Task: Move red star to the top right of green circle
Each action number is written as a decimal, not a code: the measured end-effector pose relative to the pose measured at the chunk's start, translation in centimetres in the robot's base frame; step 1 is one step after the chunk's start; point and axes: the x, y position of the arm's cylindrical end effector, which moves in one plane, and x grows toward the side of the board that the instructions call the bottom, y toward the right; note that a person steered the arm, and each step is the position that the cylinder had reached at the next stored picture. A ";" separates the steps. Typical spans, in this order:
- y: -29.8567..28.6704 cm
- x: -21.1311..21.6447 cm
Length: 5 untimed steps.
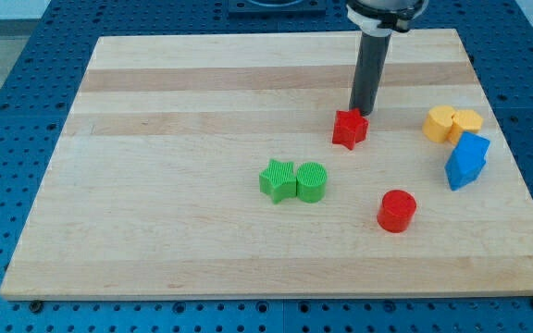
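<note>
The red star (349,129) lies right of the board's centre, up and to the right of the green circle (311,181). My tip (361,112) rests just above the red star's upper right side, touching or nearly touching it. The dark rod rises from there toward the view's top. The green circle sits near the board's middle with the green star (277,179) pressed against its left side.
A red cylinder (397,211) stands below and right of the red star. A yellow heart-shaped block (452,123) and a blue block (467,160) lie near the board's right edge. The wooden board (155,240) rests on a blue perforated table.
</note>
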 end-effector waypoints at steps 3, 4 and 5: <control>-0.6 4.4; -0.6 7.0; -0.6 7.8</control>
